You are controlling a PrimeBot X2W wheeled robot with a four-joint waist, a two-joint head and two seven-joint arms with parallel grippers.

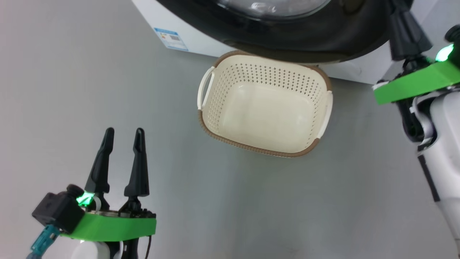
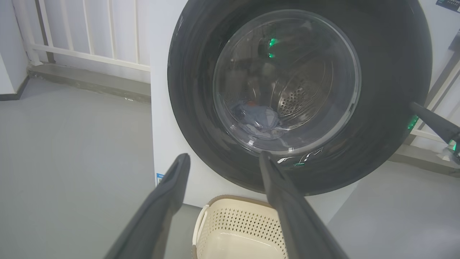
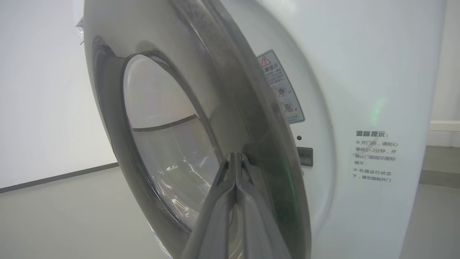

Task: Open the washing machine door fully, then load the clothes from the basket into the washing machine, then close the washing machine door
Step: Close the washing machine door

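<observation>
The washing machine door (image 2: 201,90) stands partly open on the white washing machine (image 2: 161,108). Through its glass porthole the clothes (image 2: 258,118) lie as a blue bundle in the steel drum. On the floor below the door (image 1: 305,39) sits the basket (image 1: 251,75), with nothing in it. My left gripper (image 1: 124,131) is open and holds nothing, well back from the basket, at its left. My right gripper (image 3: 235,155) is shut, its tips against the glossy door face (image 3: 107,90) near the rim; it also shows at the door's right edge (image 1: 402,21).
Grey floor (image 1: 72,90) spreads all around the basket. A blue label (image 1: 171,38) sits low on the machine front. A white railing (image 2: 90,36) stands behind the machine's left side. A warning sticker (image 3: 282,90) and a latch slot (image 3: 304,156) sit beside the door rim.
</observation>
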